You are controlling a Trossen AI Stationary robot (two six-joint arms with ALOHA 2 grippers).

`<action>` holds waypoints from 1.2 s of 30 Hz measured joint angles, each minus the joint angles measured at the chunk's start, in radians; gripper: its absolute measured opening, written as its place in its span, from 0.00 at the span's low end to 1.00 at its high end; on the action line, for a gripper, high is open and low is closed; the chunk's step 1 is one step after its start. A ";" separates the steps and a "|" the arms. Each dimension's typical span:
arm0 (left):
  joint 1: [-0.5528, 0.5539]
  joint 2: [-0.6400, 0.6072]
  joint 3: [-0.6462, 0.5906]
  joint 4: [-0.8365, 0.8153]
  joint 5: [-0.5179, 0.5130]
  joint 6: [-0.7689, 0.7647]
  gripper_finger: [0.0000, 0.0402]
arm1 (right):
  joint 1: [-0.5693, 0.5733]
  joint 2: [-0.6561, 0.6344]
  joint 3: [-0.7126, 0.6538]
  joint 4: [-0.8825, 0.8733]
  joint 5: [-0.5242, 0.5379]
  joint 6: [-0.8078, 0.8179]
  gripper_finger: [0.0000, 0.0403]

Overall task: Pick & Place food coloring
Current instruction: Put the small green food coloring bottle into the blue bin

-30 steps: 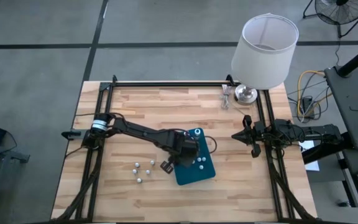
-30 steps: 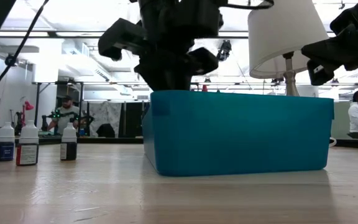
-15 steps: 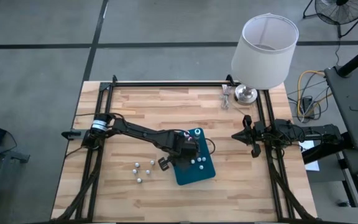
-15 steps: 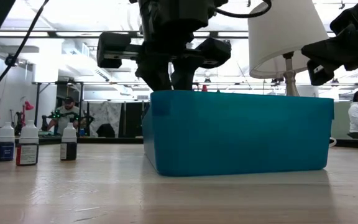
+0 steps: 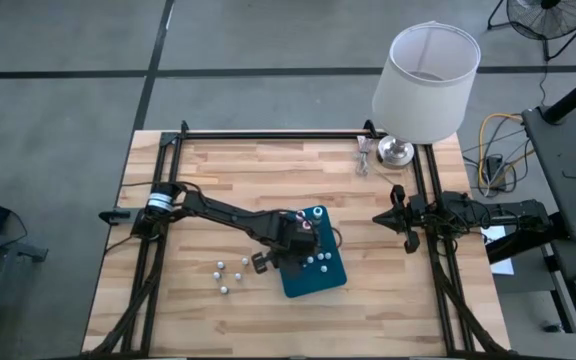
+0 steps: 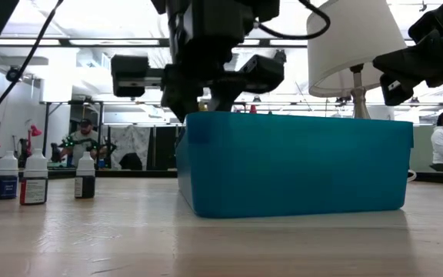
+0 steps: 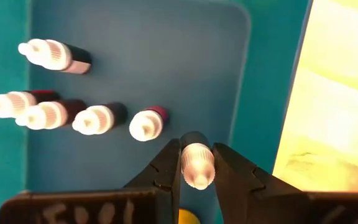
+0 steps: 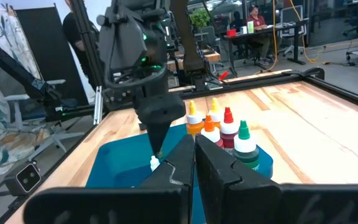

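The table is a light wooden top with a dark frame along its edges. At its far right corner stands a lamp with a white shade. The left arm reaches from the left edge toward the middle, and the right arm waits at the right edge, clear of the work

A teal tray lies near the middle of the table, toward the front. In the low view it shows as a teal wall with the left arm coming down into it from above

The left gripper hangs over the tray near its left wall and pinches one bottle by its white cap, both fingers pressed on the cap's sides. The right gripper has its fingers pressed together on nothing

Five more bottles stand inside the tray: four in a row and one apart nearer the front wall, all with white caps seen from above. In the right wrist view a group with orange, red and green tops stands in the tray just beside the left gripper

Several loose bottles stand on the bare table left of the tray, well apart from it. The low view shows three of them upright with white caps and dark labels

People sit at desks in the room beyond
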 joint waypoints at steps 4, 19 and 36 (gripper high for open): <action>0.000 0.000 -0.015 0.012 0.000 0.014 0.13 | 0.000 0.000 0.000 0.000 0.000 0.000 0.02; 0.004 0.039 -0.027 0.035 -0.001 0.041 0.13 | 0.000 0.000 0.000 0.000 0.000 0.000 0.02; 0.008 0.039 -0.027 0.054 0.002 -0.025 0.13 | 0.000 0.000 0.000 0.000 0.000 0.000 0.02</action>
